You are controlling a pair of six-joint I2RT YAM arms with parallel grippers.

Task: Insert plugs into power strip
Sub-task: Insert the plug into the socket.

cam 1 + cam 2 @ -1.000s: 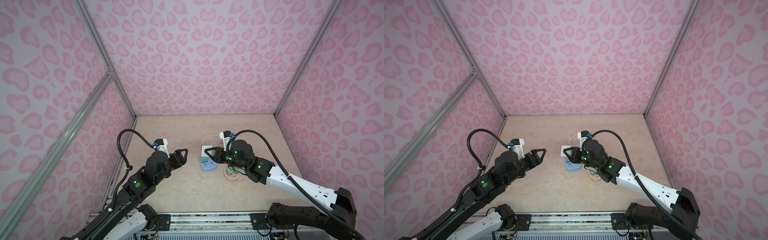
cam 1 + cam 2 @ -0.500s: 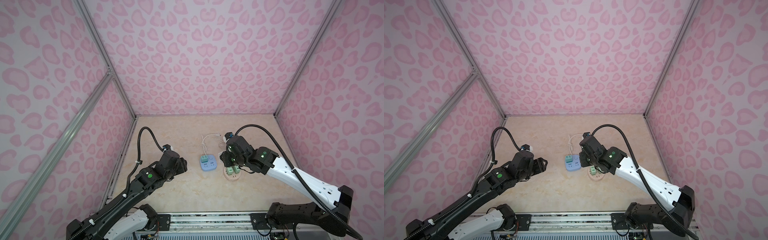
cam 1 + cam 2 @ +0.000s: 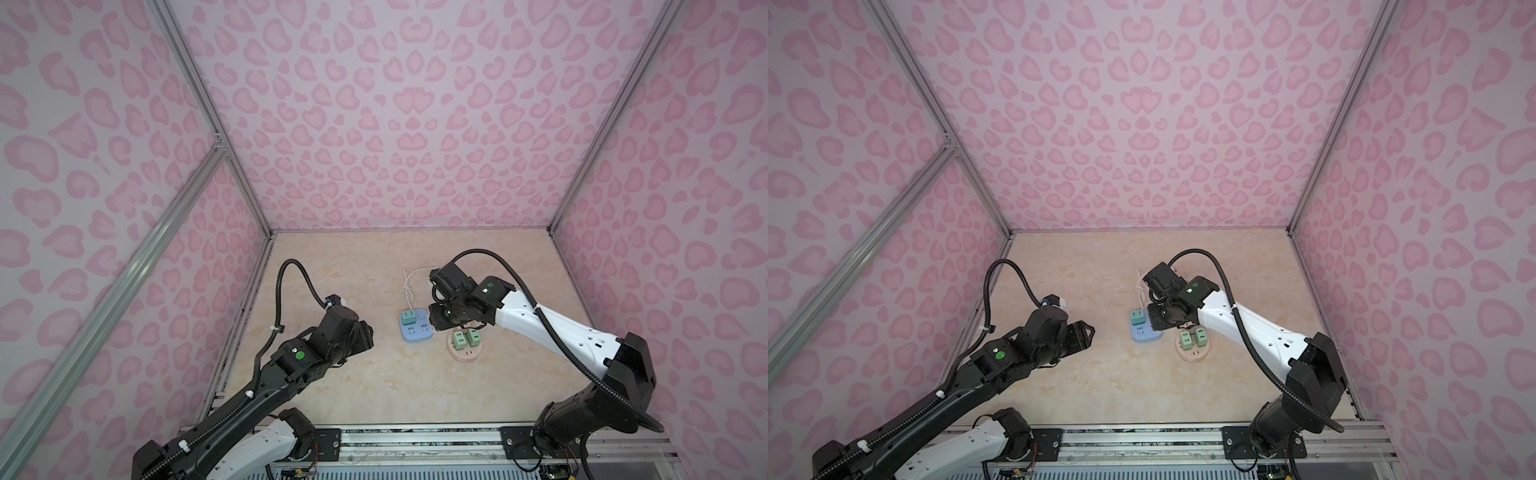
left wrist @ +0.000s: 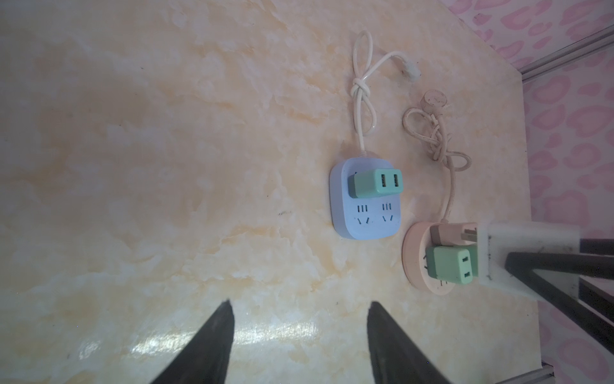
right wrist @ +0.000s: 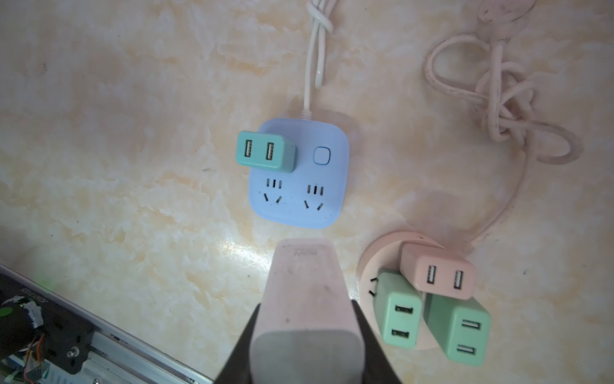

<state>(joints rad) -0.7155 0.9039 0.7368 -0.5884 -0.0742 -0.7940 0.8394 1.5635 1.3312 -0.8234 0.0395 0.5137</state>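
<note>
Right fingers (image 5: 375, 349) are clamped on the white plug (image 5: 305, 292), one dark finger on each flank. In both top views that wrist hangs over the gap between the blue power strip (image 3: 415, 334) and the round pink strip (image 3: 465, 357), right of frame centre. From the right wrist camera we see the white plug's free end just short of the blue strip's rim. It is held well above the counter (image 3: 374, 395).

Blue strip: the teal plug (image 5: 264, 151) stands in a corner socket beside the button (image 5: 321, 155). Two sockets are bare along the edge nearest the white plug.

Round pink strip: packed. Two mint green plugs (image 5: 397, 309) sit side by side, touching, and the pinkish-tan plug (image 5: 438, 271) butts against both. We see only one socket's slots, at the rim beside a mint plug. Little room there.

Left fingers (image 4: 214, 342) are apart with nothing between them. In the top views they sit well left of the blue strip, with bare counter in between.

Cords: the white cord (image 4: 360, 89) is knotted and the pink cord (image 4: 438, 143) is tangled. In the top views we make out only the white one, running toward the back wall above the strips.

Open room: the back band of the counter and the lower centre of the frame are bare. The right arm (image 3: 540, 328) crosses the lower right on a diagonal.
</note>
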